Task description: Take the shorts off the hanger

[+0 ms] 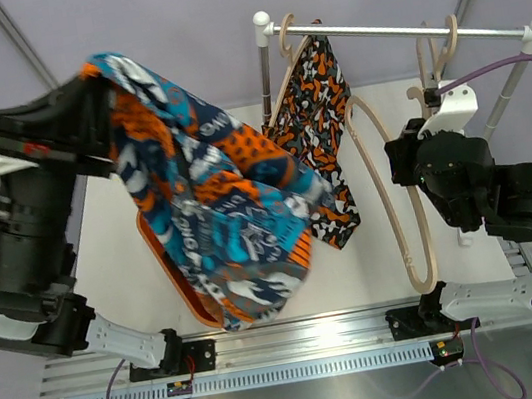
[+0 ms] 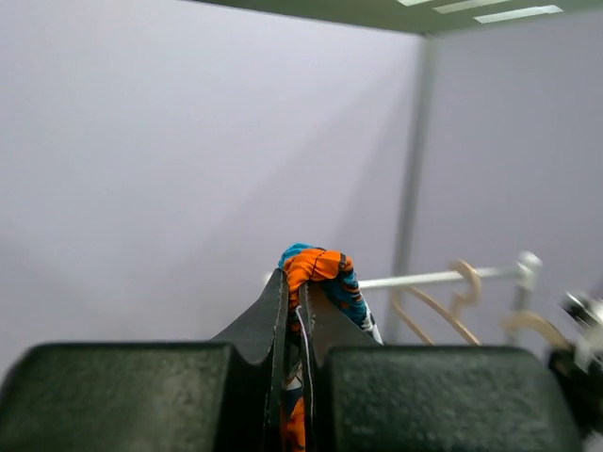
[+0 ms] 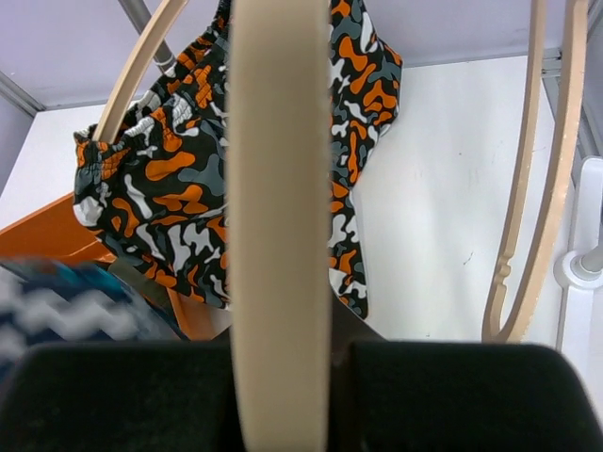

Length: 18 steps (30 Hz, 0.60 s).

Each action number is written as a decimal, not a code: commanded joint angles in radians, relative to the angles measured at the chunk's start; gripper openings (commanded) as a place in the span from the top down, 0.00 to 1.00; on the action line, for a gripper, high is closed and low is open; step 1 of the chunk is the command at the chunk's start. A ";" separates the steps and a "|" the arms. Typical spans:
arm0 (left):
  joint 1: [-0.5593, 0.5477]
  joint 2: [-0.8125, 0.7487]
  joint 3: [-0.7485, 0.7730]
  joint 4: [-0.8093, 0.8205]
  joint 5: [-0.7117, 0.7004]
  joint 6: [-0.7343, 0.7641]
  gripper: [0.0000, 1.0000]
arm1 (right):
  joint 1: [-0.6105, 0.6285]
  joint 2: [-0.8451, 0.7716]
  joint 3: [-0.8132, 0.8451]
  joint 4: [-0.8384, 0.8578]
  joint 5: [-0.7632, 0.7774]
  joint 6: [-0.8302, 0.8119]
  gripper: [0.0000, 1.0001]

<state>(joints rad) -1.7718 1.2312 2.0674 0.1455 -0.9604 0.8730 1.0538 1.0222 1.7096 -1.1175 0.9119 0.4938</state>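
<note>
- Bench [image 1: 371,254]: white top. The rail [image 1: 381,32] runs across its far side, and an orange container [image 3: 42,235] sits at the left.
- Swirl-print shorts [image 1: 214,187]: off any hanger. One bunched edge is clenched in the left pincer [image 1: 90,80], which is raised high at the left. The cloth drops away from it with its long axis vertical, and the lower end hangs over the orange container. Judged: letting go would drop them about there.
- Blotch-print shorts [image 1: 322,140]: on a hanger at the rail's left end, draped downward between the two arms. They lie left of the right pincer [image 1: 397,163] and slightly farther back, much nearer to it than to the left pincer. Judged: the right arm has the shorter reach, but it is occupied.
- Empty wooden hanger [image 1: 416,236]: the right pincer is clamped on its bar. Its long axis runs near-to-far, just right of the blotch print. I cannot tell whether its hook is on the rail.
</note>
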 commanded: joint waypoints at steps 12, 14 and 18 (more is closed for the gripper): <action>0.224 -0.159 -0.235 0.110 0.000 0.102 1.00 | 0.009 -0.017 0.010 -0.005 0.051 0.028 1.00; 0.314 -0.168 -0.282 -0.106 0.042 -0.112 1.00 | 0.008 -0.022 -0.008 -0.008 0.045 0.038 1.00; 0.415 -0.139 -0.316 -0.315 0.193 -0.354 1.00 | 0.008 -0.037 -0.022 -0.018 0.044 0.058 1.00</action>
<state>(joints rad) -1.4067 1.0599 1.7679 0.0418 -0.9195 0.7704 1.0538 0.9997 1.6939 -1.1503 0.9257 0.5114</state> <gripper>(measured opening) 0.040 0.100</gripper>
